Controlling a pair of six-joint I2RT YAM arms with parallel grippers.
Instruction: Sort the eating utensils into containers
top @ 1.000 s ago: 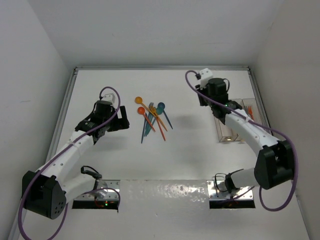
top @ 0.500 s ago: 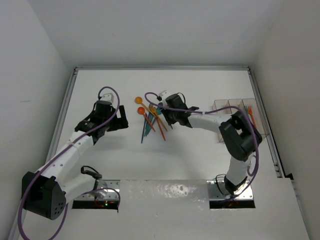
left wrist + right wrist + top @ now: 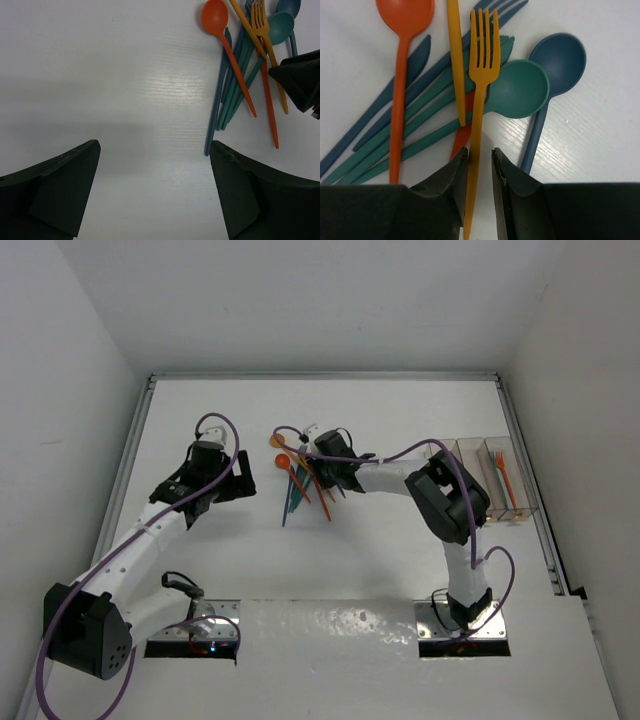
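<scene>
My right tool (image 3: 479,165), nearly closed, straddles mid-handle the thin yellow-orange plastic fork (image 3: 482,45) atop the pile (image 3: 427,107) on the counter (image 3: 600,140); light, springy and slick, I judge, though I can't tell whether it's pinched yet.

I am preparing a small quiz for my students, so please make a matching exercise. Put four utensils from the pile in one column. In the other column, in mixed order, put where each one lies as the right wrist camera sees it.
Things:
1. orange spoon
2. yellow-orange fork
3. teal spoon
4. blue spoon

Places (right wrist view):
A. farthest right of the four
B. handle passes between the fingers of the right gripper
C. farthest left of the four
D. bowl between the fork and the blue spoon's bowl

Pairs: 1-C, 2-B, 3-D, 4-A
</scene>
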